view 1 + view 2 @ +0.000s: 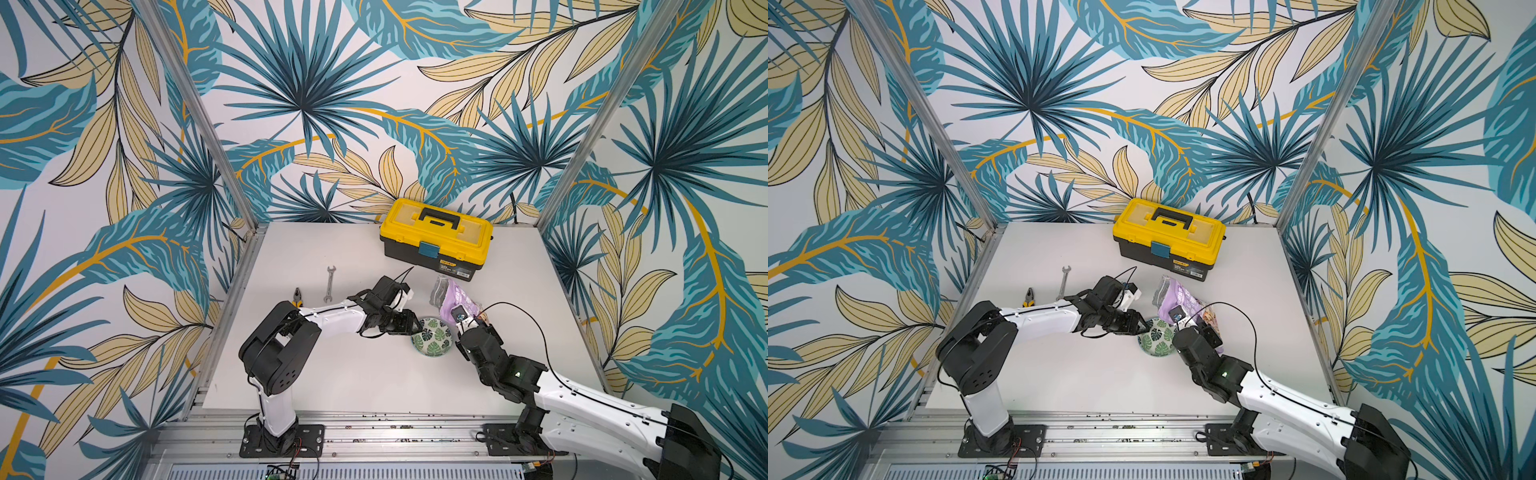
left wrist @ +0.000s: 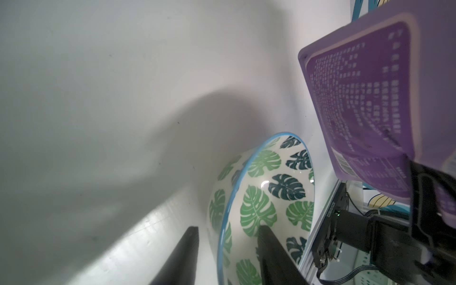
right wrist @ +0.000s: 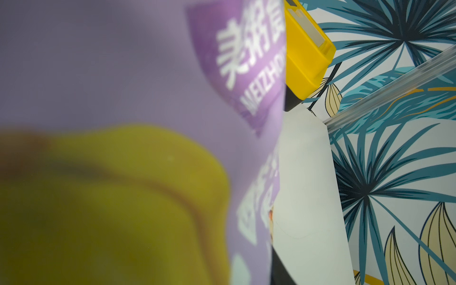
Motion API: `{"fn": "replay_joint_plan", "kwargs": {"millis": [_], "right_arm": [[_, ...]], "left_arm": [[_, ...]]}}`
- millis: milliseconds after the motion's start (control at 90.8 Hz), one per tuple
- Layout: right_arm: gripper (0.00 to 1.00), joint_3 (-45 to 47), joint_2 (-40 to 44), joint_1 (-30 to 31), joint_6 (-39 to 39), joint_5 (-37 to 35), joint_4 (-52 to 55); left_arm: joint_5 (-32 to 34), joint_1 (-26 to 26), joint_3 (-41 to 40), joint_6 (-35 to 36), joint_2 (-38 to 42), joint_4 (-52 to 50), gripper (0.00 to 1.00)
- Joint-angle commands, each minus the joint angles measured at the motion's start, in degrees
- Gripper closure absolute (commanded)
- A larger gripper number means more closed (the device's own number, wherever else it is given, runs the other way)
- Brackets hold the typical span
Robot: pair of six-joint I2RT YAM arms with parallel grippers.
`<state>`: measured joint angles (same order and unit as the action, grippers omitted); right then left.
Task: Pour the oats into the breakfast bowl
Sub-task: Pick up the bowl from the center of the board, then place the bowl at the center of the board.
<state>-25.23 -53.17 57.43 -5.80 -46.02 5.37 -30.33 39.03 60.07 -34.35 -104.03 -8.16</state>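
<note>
The left gripper (image 2: 227,227) is straddling the rim of the breakfast bowl (image 1: 432,341) with its jaws narrowly parted. One finger is sitting inside and the other outside, with a sliver of table (image 1: 332,374) showing beside it. The right gripper (image 1: 462,316) is clamping the lilac oats pouch (image 1: 453,297) and holding it tilted just beyond the bowl, toward the table's far edge. The bowl is sitting right of the table's middle. A yellow toolbox (image 1: 436,232) is standing at the far edge.
</note>
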Motion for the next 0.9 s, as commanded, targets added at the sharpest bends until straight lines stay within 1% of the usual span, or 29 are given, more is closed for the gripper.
{"fn": "replay_joint_plan", "kwargs": {"millis": [0,44,319,407,540,683,848,892], "right_arm": [[1.00,-1.4,2.1,0.3,-1.9,-4.1,-8.2],[1.00,-1.5,2.1,0.3,-2.5,-4.1,-8.4],[1.00,-2.2,1.4,0.3,-9.0,-3.3,-12.3],[1.00,-2.3,1.1,0.3,-12.4,-3.2,-14.0],[1.00,-2.4,1.1,0.3,-16.6,-2.7,-16.0],[1.00,-2.4,0.8,0.3,-20.9,-1.7,-17.0],[1.00,-3.1,-2.4,0.3,-27.9,-0.4,-17.6],[1.00,-3.3,-3.8,0.4,-29.6,0.1,-20.1]], "left_arm": [[-0.7,0.1,1.4,0.2,-0.5,1.3,0.67],[-0.5,0.1,1.4,0.2,-0.6,1.0,0.69],[1.2,0.1,0.9,0.4,0.7,0.6,0.95],[2.0,0.0,0.2,0.3,1.8,0.9,1.00],[3.3,-1.1,-2.2,-0.4,4.7,1.4,1.00],[5.0,-4.5,-6.9,-0.5,11.0,0.3,1.00],[6.7,-8.5,-11.8,1.0,17.0,-2.8,1.00],[6.8,-9.2,-12.8,1.1,17.7,-2.9,1.00]]}}
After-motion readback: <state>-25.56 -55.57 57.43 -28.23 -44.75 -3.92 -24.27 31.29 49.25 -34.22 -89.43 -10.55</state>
